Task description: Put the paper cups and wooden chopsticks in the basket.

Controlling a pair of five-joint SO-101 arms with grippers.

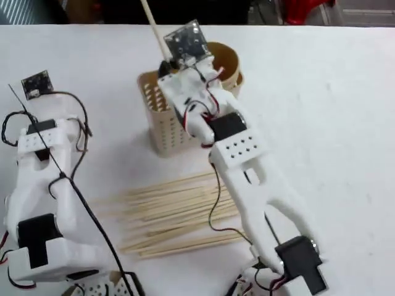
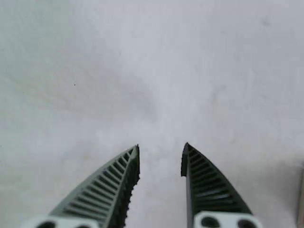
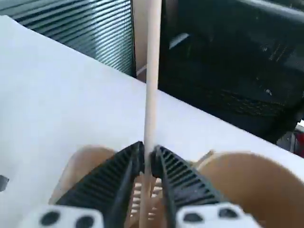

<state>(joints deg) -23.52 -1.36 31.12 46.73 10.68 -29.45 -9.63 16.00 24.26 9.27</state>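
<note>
Right arm (image 1: 247, 166) runs from the table's 5 o'clock edge up toward 12 o'clock, wrist over the basket (image 1: 162, 126).

Right gripper (image 3: 151, 164): claw pinched almost fully closed on a single wooden chopstick (image 3: 153, 71). Both toothed fingers press its sides. The stick stands close to upright. Its upper length rises past the wrist toward 12 o'clock, and its lower end points down at the basket's opening. I cannot see whether the tip is inside yet.

The basket is cream, perforated and upright, just 12 o'clock of table centre.

Brown paper cup (image 1: 227, 58) sits at the basket's 2 o'clock corner, mouth up. The arm covers the join, so I cannot tell if it stands inside the basket or against it. In the right wrist view, the rounded brown cup wall shows right of the claw, the basket's wall left of it.

Loose chopsticks (image 1: 179, 213) lie flat on the white table (image 1: 333, 123) in a shallow fan, at 6 o'clock of the basket and just apart from it. They run roughly 9 to 3 o'clock. The right arm crosses over their 3 o'clock ends.

Left arm (image 1: 43, 185) is folded at the table's 9 o'clock side, well apart from the basket.

Left gripper (image 2: 160, 149): claw partly open with a clear gap between the tips. It holds nothing and hangs over bare tabletop.
</note>
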